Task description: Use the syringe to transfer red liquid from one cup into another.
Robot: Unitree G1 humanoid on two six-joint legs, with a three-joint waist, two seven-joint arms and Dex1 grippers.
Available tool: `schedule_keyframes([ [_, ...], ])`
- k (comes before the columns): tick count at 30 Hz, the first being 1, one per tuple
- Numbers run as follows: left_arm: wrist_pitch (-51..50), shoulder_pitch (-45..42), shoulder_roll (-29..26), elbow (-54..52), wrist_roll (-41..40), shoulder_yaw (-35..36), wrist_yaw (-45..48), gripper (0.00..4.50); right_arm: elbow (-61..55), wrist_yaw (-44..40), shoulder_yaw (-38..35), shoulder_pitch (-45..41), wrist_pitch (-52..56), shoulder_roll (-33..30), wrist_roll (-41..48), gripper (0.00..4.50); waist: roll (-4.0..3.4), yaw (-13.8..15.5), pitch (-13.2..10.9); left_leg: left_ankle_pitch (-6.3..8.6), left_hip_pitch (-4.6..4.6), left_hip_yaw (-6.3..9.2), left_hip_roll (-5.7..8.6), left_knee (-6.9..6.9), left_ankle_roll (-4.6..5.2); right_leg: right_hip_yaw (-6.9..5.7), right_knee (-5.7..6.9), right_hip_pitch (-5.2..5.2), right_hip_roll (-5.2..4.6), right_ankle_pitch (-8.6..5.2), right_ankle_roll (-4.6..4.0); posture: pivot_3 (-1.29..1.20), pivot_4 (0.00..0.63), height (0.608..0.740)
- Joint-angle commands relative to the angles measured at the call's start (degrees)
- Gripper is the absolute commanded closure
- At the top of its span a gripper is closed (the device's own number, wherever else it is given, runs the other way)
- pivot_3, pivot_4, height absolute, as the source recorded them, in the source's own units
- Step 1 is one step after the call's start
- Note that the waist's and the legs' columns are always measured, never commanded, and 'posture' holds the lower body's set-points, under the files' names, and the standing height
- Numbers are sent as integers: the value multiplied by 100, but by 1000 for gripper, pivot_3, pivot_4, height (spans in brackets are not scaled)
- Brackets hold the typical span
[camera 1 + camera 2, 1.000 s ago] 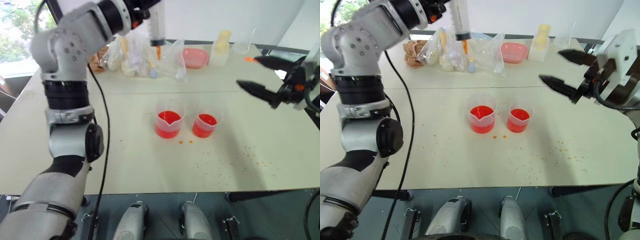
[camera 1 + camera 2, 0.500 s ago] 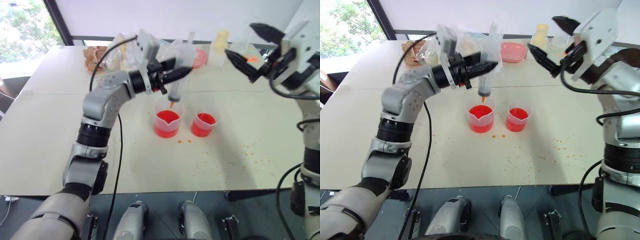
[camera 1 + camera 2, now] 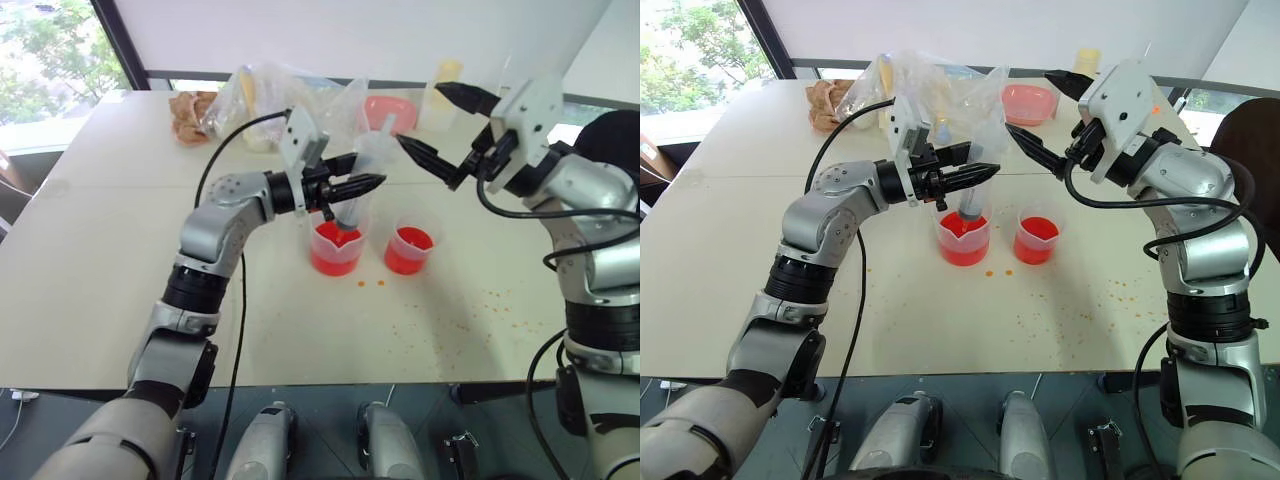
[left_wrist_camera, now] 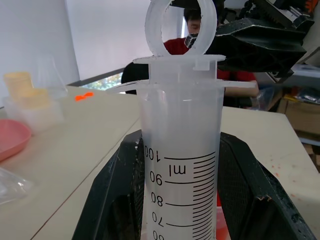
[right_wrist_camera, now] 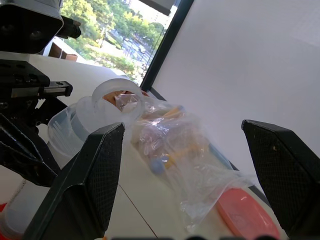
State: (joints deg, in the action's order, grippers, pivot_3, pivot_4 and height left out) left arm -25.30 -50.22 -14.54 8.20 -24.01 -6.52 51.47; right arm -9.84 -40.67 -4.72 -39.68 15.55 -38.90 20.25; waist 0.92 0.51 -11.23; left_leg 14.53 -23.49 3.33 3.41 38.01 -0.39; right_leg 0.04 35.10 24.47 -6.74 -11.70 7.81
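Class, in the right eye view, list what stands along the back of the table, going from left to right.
Brown crumpled item → clear plastic bags → pink dish → yellow-topped container.

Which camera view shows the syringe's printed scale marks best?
The left wrist view: the syringe stands between the left tool's fingers, its millilitre scale readable below the plunger ring. The eye views show the whole syringe upright in the left-hand cup, marks unreadable. The right wrist view shows its plunger ring and upper barrel.
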Motion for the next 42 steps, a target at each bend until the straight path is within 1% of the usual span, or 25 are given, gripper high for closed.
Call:
schedule_keyframes([
  [1,139,115,-39,-359,55,-156,197,3063,-159,13,-15,-150,-122,87,-39,593,0,-2,0,0,0,0,0,0,0,0,0,0,0,0,0,0,150,740],
  [4,153,235,-101,-378,113,-244,299,3063,-80,14,75,-161,-211,201,-137,593,0,-23,0,0,0,1,-1,0,0,1,1,0,2,0,0,0,150,740],
  [8,262,274,-63,-121,230,-223,262,3063,-15,-45,119,-168,-269,341,-116,593,0,-24,0,0,2,2,-1,0,0,0,3,0,3,0,0,0,150,740],
  [9,306,272,-50,-51,259,-215,248,3063,-37,-118,166,-127,-279,362,-94,1135,-1,-23,0,0,2,2,-1,0,0,0,2,0,4,0,0,0,150,740],
  [10,331,269,-35,0,275,-199,228,3063,-61,-166,207,-92,-286,380,-98,1362,0,-23,0,0,2,2,-1,0,0,0,3,0,4,0,0,0,150,740],
  [16,510,291,28,155,384,-199,153,3063,-151,-270,235,-62,-219,431,-50,4478,0,-20,0,0,2,2,0,0,0,0,3,0,3,0,0,0,150,740],
  [20,653,329,61,316,479,-218,110,3063,-114,-222,180,-138,-221,437,-83,4478,0,-20,0,0,2,2,0,0,0,0,3,0,3,0,0,0,150,740],
  [28,1006,370,139,725,707,-270,27,3063,286,-2,-116,-578,-363,304,-174,4478,0,-26,0,0,2,3,0,0,0,0,3,0,3,0,0,0,150,740],
  [42,1045,495,150,700,763,-346,55,3063,495,65,-290,-784,-382,103,-209,4478,0,-23,0,0,2,2,0,0,0,0,3,0,3,0,0,0,150,740],
])
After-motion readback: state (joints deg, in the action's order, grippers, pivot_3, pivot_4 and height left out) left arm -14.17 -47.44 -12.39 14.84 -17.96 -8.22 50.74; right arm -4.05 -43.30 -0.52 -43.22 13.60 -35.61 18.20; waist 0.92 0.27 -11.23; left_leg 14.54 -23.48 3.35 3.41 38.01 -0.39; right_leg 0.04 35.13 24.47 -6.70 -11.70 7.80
